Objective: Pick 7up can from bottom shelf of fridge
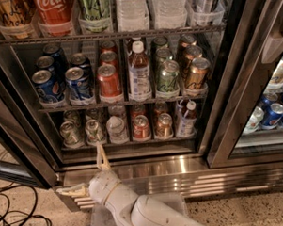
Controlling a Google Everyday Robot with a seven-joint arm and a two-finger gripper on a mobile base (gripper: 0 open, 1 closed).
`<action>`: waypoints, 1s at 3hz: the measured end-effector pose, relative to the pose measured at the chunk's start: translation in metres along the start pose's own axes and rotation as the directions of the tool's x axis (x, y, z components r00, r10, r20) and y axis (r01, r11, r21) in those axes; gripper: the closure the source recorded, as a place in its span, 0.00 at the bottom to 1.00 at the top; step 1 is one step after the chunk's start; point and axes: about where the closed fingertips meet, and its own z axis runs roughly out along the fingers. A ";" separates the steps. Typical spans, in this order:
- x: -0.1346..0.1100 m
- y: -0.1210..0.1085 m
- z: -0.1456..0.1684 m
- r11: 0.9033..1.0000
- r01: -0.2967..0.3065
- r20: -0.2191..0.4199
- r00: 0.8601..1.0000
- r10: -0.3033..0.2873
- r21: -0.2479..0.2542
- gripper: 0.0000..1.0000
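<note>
On the fridge [158,169] bottom shelf [147,143] stands a silvery, green-marked 7up can [94,131]; the claw [78,168] gapes empty below.

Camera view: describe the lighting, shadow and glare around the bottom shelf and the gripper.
In the camera view, the bottom shelf lies in the dimmest part of the fridge, shadowed by the rack above. In the same view, a bright glare streak crosses the steel base panel beneath it. The gripper, open just below the shelf's left front, is evenly lit, without glare.
</note>
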 end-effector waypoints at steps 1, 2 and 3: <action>0.005 0.001 0.008 1.000 0.012 -0.014 1.000 -0.012 0.004 0.00; 0.026 0.007 0.029 0.999 0.033 -0.016 0.999 -0.032 0.027 0.00; 0.040 0.020 0.045 0.996 0.058 -0.003 0.998 -0.058 0.061 0.18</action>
